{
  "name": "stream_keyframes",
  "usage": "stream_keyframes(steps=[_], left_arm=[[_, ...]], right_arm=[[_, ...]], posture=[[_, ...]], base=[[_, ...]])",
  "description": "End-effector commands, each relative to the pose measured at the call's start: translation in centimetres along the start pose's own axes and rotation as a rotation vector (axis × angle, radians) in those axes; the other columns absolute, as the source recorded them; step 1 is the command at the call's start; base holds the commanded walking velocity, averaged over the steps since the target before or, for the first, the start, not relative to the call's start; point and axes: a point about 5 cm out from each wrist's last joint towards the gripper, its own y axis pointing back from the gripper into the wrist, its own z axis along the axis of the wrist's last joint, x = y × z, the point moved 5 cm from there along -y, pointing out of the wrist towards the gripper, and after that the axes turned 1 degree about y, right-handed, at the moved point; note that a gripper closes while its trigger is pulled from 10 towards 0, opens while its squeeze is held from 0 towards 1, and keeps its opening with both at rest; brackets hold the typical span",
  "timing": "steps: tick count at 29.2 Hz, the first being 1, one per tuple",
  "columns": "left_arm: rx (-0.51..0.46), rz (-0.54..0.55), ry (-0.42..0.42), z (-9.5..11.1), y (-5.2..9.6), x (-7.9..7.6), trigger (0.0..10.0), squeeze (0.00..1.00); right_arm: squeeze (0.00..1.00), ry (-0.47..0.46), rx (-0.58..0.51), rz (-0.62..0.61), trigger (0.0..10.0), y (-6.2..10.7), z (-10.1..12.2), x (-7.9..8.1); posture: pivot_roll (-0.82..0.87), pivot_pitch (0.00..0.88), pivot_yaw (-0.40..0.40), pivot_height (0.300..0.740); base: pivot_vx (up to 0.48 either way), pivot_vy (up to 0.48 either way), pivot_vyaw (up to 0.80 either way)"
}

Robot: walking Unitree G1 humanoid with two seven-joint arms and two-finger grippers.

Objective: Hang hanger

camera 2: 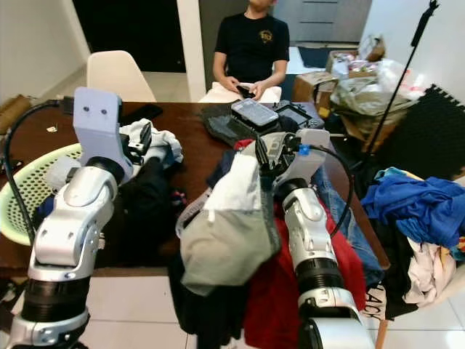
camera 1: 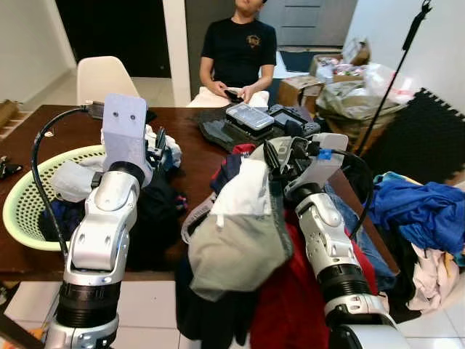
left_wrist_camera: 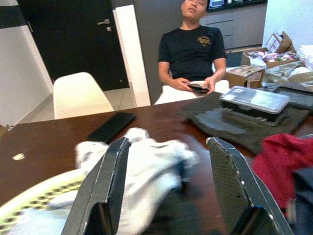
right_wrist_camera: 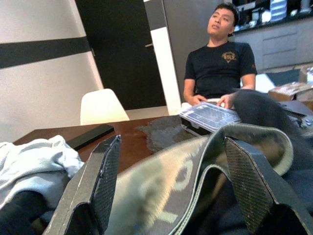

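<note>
Draping over your right gripper (right_wrist_camera: 171, 186) at frame centre, a grey-and-white garment (camera 1: 240, 233) lies across its spread fingers (right_wrist_camera: 98, 181), which pinch nothing; a hanger cannot be made out under the cloth. Below it: a red garment (camera 1: 290, 305). Your left gripper (left_wrist_camera: 168, 191), fingers wide apart and empty, hovers above a white cloth (left_wrist_camera: 146, 166) on the brown table (left_wrist_camera: 58, 142). Left edge: a green laundry basket (camera 1: 18, 211). Upper centre: a seated person (camera 1: 240, 51), a clear plastic box (camera 1: 249, 116) on a dark mat. Lower right: a blue clothes heap (camera 1: 421, 207).
</note>
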Motion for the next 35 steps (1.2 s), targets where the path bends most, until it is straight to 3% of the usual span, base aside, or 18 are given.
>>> stream_keyframes(steps=[1, 14, 21, 24, 27, 31, 32, 34, 35], left_arm=[[0.010, 0.019, -0.005, 0.0, 0.0, 0.6, 10.0, 0.00], [0.024, 0.057, -0.003, -0.3, -0.2, 1.6, 10.0, 0.00], [0.064, 0.082, -0.005, -1.0, -0.3, 2.3, 10.0, 0.00], [0.061, 0.095, -0.018, -1.0, -0.4, 3.1, 10.0, 0.00], [0.054, 0.120, -0.030, -0.8, -0.7, 4.5, 10.0, 0.00], [0.062, 0.125, -0.036, -1.0, -0.8, 5.2, 10.0, 0.00], [0.076, 0.056, -0.005, -1.3, -1.1, 5.0, 10.0, 0.17], [0.076, 0.056, -0.005, -1.3, -1.1, 5.0, 10.0, 0.17], [0.083, 0.021, 0.013, -1.6, -1.2, 4.7, 10.0, 0.50]], right_arm=[[0.00, -0.022, 0.021, 0.005, 10.0, 0.1, -0.6, 0.5], [0.00, -0.025, 0.023, 0.000, 10.0, 0.2, -0.7, 0.5], [0.00, -0.029, 0.018, -0.003, 10.0, 0.2, -0.5, 0.5], [0.00, -0.041, -0.009, 0.001, 10.0, 0.0, 0.1, 0.6], [0.00, -0.120, -0.089, 0.072, 10.0, -0.2, 1.8, 1.8], [0.00, -0.168, -0.148, 0.123, 10.0, -0.1, 2.9, 2.7], [0.00, -0.191, -0.208, 0.121, 10.0, 0.0, 4.1, 2.7], [0.00, -0.191, -0.208, 0.121, 10.0, 0.0, 4.1, 2.7], [0.00, -0.193, -0.223, 0.107, 10.0, -0.1, 4.4, 2.4]], posture=[[0.11, 0.000, -0.039, 0.740], [0.11, 0.000, -0.035, 0.740], [0.11, 0.000, -0.034, 0.740], [0.11, 0.000, -0.033, 0.740], [0.11, 0.000, -0.033, 0.740], [0.11, 0.000, -0.032, 0.740], [0.12, 0.000, -0.037, 0.740], [0.12, 0.000, -0.037, 0.740], [0.12, 0.000, -0.037, 0.740]], base=[[0.000, 0.000, 0.00], [0.000, -0.394, 0.00], [0.000, 0.000, 0.00], [0.000, 0.000, 0.00], [0.000, 0.000, 0.00], [0.000, 0.000, 0.00], [0.000, 0.000, 0.00], [0.000, 0.000, 0.00], [0.000, 0.000, 0.00]])
